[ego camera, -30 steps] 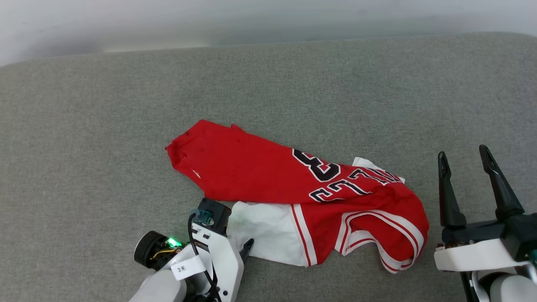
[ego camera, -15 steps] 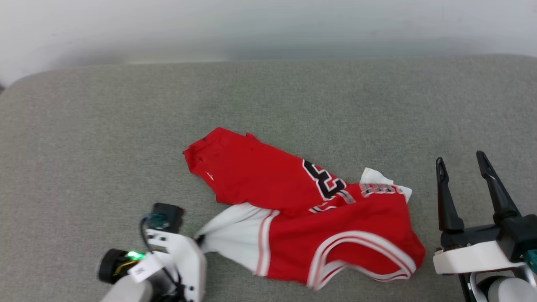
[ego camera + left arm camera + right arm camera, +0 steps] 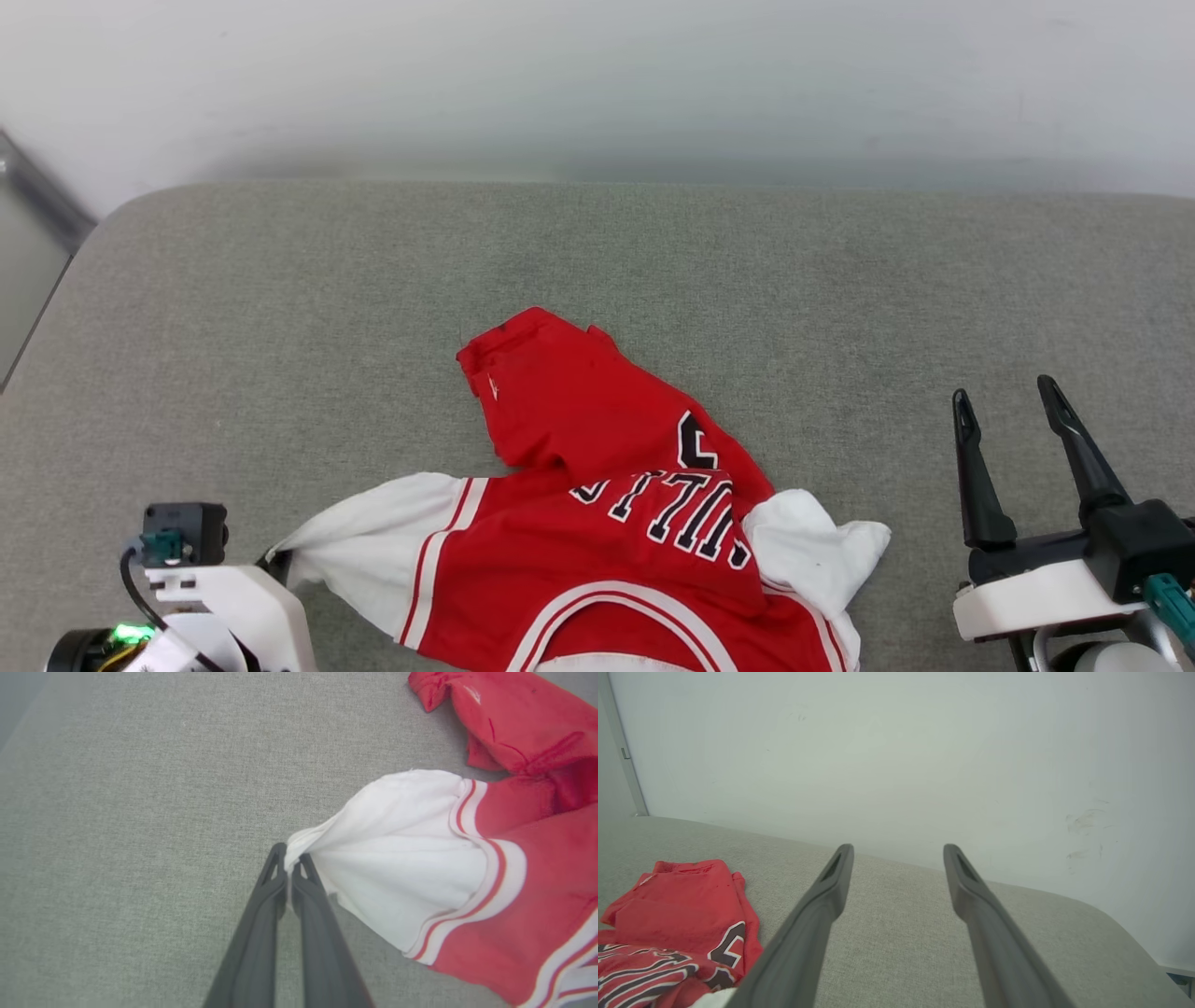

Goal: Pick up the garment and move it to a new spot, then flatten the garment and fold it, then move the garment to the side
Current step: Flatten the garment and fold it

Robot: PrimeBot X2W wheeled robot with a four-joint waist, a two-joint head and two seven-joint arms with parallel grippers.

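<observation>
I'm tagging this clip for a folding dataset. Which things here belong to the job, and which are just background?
Part of the job:
- red jersey T-shirt
- left tool, shut on its white sleeve
- right tool, open, holding nothing

Just there:
- grey upholstered surface under the shirt
- white wall behind it

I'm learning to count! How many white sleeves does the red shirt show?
2. One sleeve is pinched at its edge by the left gripper; the other sleeve lies bunched on the garment's right side, nearer the open right gripper.
</observation>
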